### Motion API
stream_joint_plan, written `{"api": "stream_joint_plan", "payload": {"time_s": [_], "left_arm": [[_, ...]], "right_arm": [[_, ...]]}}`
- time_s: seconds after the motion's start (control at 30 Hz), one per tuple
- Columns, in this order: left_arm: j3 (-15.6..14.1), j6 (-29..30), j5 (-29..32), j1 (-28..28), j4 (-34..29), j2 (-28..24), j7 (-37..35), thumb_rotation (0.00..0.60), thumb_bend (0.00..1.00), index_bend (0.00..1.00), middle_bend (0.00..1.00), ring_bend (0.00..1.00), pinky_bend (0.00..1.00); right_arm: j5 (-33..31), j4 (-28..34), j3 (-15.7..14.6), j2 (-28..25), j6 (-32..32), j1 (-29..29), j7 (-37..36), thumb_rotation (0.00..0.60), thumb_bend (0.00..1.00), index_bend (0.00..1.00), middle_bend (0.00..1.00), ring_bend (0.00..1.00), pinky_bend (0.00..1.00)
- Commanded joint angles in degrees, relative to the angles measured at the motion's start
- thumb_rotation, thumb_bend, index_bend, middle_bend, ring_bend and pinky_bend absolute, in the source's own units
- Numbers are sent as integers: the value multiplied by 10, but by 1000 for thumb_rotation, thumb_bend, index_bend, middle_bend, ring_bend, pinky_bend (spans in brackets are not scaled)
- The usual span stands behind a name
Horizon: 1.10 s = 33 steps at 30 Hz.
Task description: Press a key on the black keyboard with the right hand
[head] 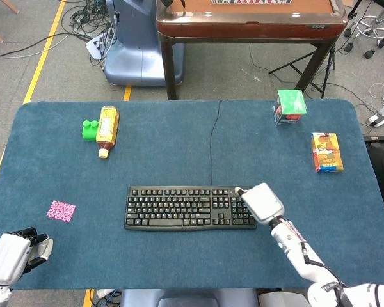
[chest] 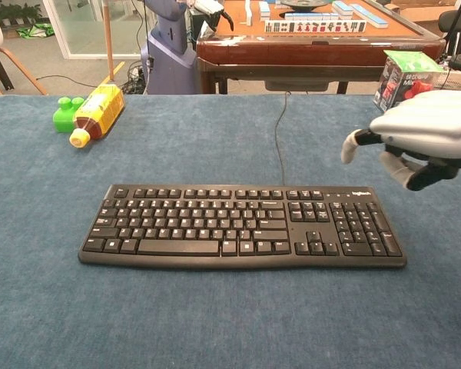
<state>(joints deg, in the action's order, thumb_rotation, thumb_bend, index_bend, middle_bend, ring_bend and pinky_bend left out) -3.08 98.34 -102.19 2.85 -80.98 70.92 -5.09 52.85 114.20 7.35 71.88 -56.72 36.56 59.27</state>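
The black keyboard (head: 179, 208) (chest: 215, 223) lies flat in the middle of the blue table, its cable (head: 212, 147) running to the far edge. My right hand (head: 262, 202) (chest: 426, 134) hovers over the keyboard's right end, above the number pad. One finger points left toward the top key rows while the others are curled under; it holds nothing, and the chest view shows it clear of the keys. My left hand (head: 9, 257) hovers over the near left corner of the table, holding nothing.
A tea bottle (head: 107, 130) (chest: 97, 113) lies on its side beside a green block (head: 88, 130) at the far left. A green-topped box (head: 289, 106) (chest: 406, 82) and a colourful carton (head: 326, 152) sit far right. A pink card (head: 61, 210) lies near left.
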Motion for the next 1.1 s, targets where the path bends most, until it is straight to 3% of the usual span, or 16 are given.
{"api": "stream_joint_plan", "payload": {"time_s": [0.03, 0.2, 0.6, 1.1], "left_arm": [[0, 0, 1, -1, 1, 0, 1, 600, 523, 537, 964, 657, 827], [2, -3, 10, -3, 4, 0, 0, 600, 523, 536, 964, 657, 827], [2, -3, 15, -7, -1, -5, 0, 600, 523, 534, 964, 656, 827], [2, -3, 15, -8, -1, -6, -1, 600, 520, 533, 964, 655, 827]], "right_arm": [[-31, -23, 3, 37, 14, 43, 28, 600, 988, 247, 848, 870, 1000], [-25, -62, -9, 81, 13, 79, 41, 600, 989, 247, 870, 886, 1000], [3, -146, -27, 147, 52, 124, -29, 600, 999, 247, 882, 898, 1000], [-4, -153, -51, 165, 44, 153, -45, 600, 999, 247, 882, 898, 1000]]}}
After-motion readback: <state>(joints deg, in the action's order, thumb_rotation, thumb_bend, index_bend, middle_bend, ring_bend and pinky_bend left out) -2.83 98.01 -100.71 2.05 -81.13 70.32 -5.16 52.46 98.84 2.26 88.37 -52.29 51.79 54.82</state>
